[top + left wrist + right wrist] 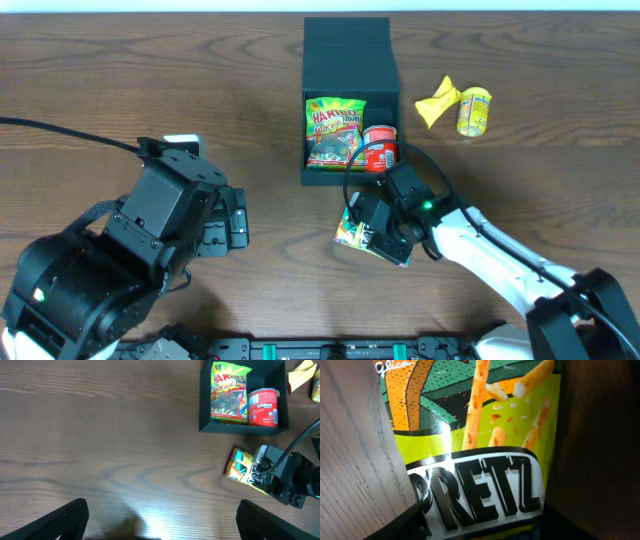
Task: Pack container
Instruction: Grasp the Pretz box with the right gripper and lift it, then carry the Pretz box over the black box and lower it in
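The black container (348,62) stands open at the back centre, its lid flap folded back. Inside it lie a Haribo bag (334,130) and a red can (380,148). A green and orange Pretz box (350,232) lies on the table just in front of the container. My right gripper (385,240) is down over it, with a finger on each side of the box (475,470), which fills the right wrist view. My left gripper (225,222) is open and empty at the left, its fingers wide apart (160,525).
A yellow snack packet (437,101) and a small yellow can (474,110) lie right of the container. In the left wrist view the container (204,395) and the Pretz box (239,464) show at the upper right. Bare wood lies left of the container.
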Available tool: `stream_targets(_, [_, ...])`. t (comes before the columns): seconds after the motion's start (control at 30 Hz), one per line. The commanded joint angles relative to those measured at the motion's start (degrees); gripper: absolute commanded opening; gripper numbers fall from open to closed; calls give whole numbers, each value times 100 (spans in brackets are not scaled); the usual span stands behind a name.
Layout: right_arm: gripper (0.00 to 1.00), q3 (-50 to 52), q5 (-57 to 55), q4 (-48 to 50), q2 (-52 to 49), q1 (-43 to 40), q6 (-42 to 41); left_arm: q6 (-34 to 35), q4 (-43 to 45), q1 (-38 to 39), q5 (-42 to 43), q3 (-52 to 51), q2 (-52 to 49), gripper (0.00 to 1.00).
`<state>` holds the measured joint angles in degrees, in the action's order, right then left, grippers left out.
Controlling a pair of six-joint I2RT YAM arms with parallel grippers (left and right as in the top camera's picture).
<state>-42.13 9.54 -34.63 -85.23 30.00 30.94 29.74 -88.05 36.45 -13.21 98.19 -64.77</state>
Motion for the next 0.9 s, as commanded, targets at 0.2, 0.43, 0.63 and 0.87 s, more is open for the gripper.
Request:
stream_targets(0.2, [53,7,404,136,553,81,-72,-59,0,-4,17,55,2,95])
stream_targets(0.43, [58,-7,426,612,815,236,-520,-59,0,-4,20,55,2,95])
stream_targets(0.63, [52,-164,754,857,951,234,-715,-59,0,-4,20,55,2,95])
stream_targets(0.87, [47,-354,898,1121,966,234,-1152,-59,0,-4,20,55,2,95])
